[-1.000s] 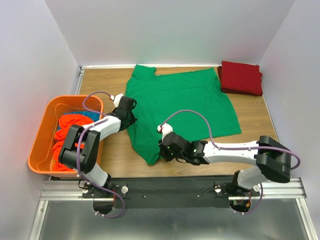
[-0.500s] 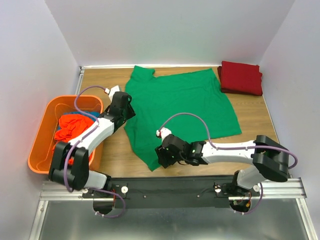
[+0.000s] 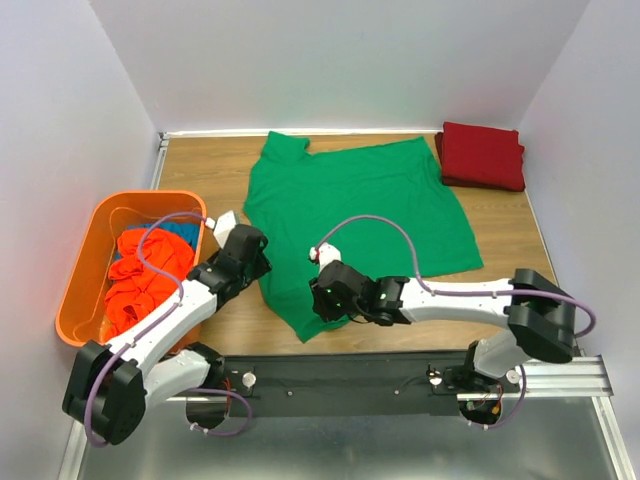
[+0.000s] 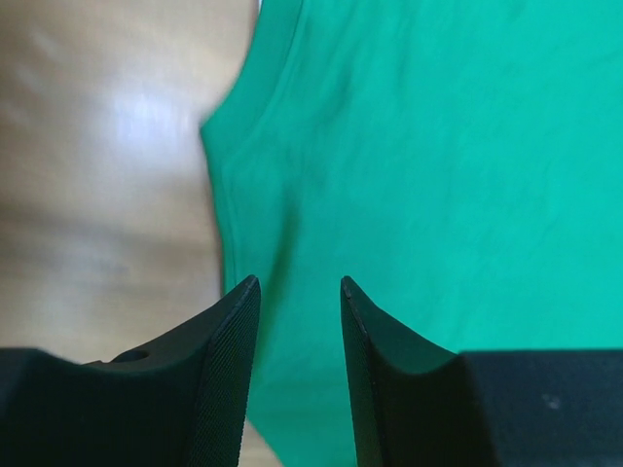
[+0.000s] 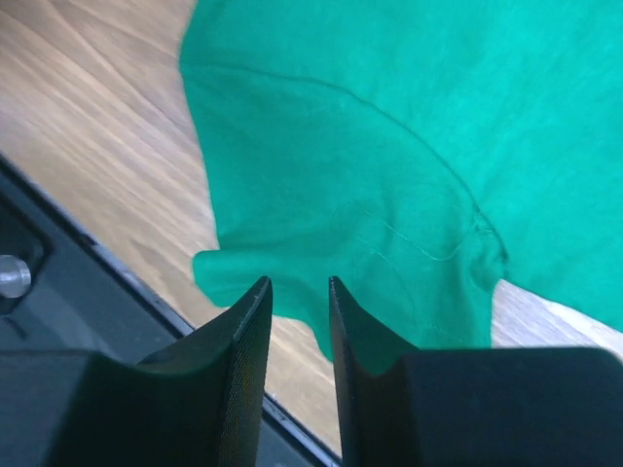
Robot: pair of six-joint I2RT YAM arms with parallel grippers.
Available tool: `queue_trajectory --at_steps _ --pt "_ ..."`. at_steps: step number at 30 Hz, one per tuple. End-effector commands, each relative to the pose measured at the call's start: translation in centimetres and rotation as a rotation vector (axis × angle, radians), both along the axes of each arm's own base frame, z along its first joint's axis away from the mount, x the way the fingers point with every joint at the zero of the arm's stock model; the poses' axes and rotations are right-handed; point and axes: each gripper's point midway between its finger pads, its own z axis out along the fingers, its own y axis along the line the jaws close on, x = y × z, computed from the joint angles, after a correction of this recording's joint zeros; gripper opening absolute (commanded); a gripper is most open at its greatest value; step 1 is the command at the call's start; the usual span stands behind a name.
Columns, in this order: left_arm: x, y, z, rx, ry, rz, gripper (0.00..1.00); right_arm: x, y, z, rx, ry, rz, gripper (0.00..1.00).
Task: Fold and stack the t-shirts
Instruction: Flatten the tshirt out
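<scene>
Your left gripper held its fingers spread, with nothing between them, over the left edge of the green t-shirt, where the cloth met the bare table. Your right gripper showed a narrower gap, also pinching nothing, above the shirt's near left corner beside a stitched seam, close to the table's near edge. From above, you could see the green t-shirt lying spread flat across the middle of the table. A folded dark red t-shirt sat at the far right corner, apart from the green one. At the left stood the orange bin, holding a crumpled orange-red t-shirt and a blue t-shirt.
</scene>
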Motion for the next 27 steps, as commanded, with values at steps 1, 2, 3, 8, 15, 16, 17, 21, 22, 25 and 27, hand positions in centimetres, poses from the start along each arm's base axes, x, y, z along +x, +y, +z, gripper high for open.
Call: queue_trajectory --at_steps 1,2,3,8,15,16,17,21,22,25,27 --pt "-2.5 0.0 -1.6 -0.018 0.054 0.076 0.46 -0.3 0.9 -2.0 -0.036 0.037 -0.004 0.34" --pt "-2.8 -0.1 -1.7 -0.022 0.060 0.083 0.46 -0.4 1.0 -2.5 -0.043 0.046 0.000 0.34" --pt "-3.7 -0.4 -2.2 -0.012 0.081 0.072 0.46 -0.5 1.1 -2.8 -0.044 0.050 0.005 0.34" --pt "-5.3 -1.0 -3.4 -0.019 0.130 0.078 0.46 -1.1 0.1 -6.4 -0.116 0.092 0.000 0.34" --pt "-7.2 -1.5 -4.8 -0.028 0.197 0.052 0.47 -2.3 -1.5 -9.0 -0.167 0.143 0.013 0.38" --pt "-7.4 -1.6 -4.9 -0.032 0.201 0.045 0.47 -2.4 -1.7 -9.0 -0.166 0.145 0.015 0.41" --pt "-7.5 -1.8 -4.8 -0.041 0.201 0.041 0.47 -2.4 -1.7 -8.8 -0.161 0.141 0.015 0.44" --pt "-7.8 -2.0 -4.9 -0.046 0.216 0.033 0.48 -2.3 -1.4 -7.8 -0.134 0.128 0.019 0.47" --pt "-7.8 -1.9 -4.9 -0.047 0.217 0.039 0.49 -2.4 -1.2 -7.3 -0.119 0.128 0.027 0.47" --pt "-7.9 -1.8 -5.5 -0.026 0.242 0.047 0.50 -2.5 -1.0 -6.6 -0.100 0.123 0.044 0.49" --pt "-7.9 -1.9 -6.0 -0.018 0.256 0.048 0.50 -2.4 -1.1 -6.5 -0.098 0.116 0.041 0.49"
